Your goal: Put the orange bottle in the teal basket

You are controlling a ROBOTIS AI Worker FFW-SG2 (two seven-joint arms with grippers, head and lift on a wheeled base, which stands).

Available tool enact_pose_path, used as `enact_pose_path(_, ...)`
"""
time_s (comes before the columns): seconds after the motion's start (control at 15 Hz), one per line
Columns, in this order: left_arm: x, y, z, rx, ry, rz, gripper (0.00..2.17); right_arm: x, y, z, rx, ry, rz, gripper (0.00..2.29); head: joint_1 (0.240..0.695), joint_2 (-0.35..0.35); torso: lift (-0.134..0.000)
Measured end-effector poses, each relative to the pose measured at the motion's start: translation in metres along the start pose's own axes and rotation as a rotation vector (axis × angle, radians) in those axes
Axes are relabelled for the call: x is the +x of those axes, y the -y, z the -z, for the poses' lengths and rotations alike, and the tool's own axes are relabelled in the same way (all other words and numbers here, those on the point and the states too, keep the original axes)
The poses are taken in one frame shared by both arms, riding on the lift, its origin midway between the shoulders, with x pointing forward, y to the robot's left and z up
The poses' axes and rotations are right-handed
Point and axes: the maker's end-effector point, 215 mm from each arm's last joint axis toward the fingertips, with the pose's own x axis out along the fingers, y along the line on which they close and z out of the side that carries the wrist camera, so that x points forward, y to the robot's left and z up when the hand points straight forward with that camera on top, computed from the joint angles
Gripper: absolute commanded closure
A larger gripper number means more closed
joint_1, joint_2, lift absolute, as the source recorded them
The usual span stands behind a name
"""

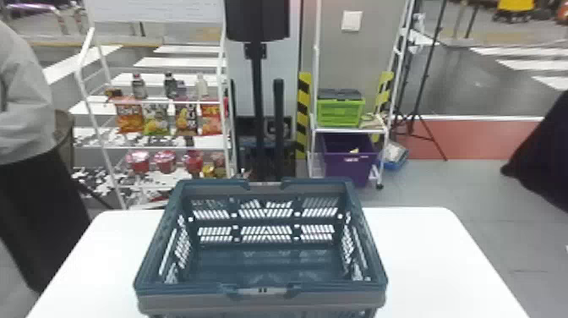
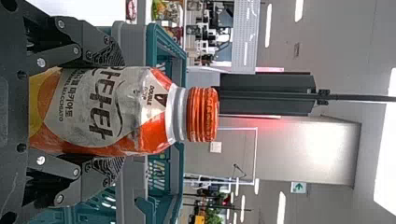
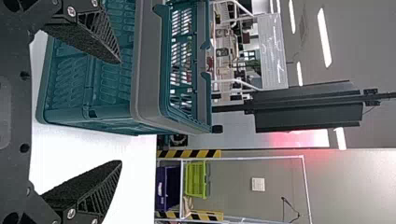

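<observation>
The teal basket point(image 1: 262, 291) stands on the white table in the head view, with its open top up and nothing inside. In the left wrist view the orange bottle point(image 2: 140, 112) is clasped between both fingers of my left gripper point(image 2: 116, 110), its orange cap pointing away from the palm. Behind the bottle lies the teal basket point(image 2: 166, 186). My right gripper point(image 3: 121, 112) is spread wide with nothing between its fingers, and the teal basket point(image 3: 149, 70) is beyond it in the right wrist view.
The white table point(image 1: 435, 262) extends on both sides of the basket. Behind it are a snack rack point(image 1: 160, 101), a black post point(image 1: 257, 84) and a shelf with a green crate point(image 1: 340, 112) and a purple bin point(image 1: 350, 160).
</observation>
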Motion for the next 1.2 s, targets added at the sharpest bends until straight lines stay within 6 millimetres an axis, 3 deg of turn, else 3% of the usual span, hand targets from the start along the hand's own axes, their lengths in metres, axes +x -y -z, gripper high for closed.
enact_pose_path(0.67, 0.003, 0.001, 0.000, 0.004, -0.002, 0.000, 0.62, 0.002, 0.002, 0.002, 0.002, -0.001, 0.002, 0.13, 0.499, 0.000, 0.000)
enact_pose_path(0.93, 0.006, -0.003, -0.021, 0.017, 0.016, -0.006, 0.62, 0.002, 0.005, 0.004, 0.001, -0.003, 0.008, 0.13, 0.499, 0.000, 0.000)
enact_pose_path(1.2, 0.024, -0.029, -0.046, 0.066, -0.021, -0.031, 0.62, 0.001, 0.011, 0.008, 0.000, -0.013, 0.017, 0.13, 0.499, 0.000, 0.000)
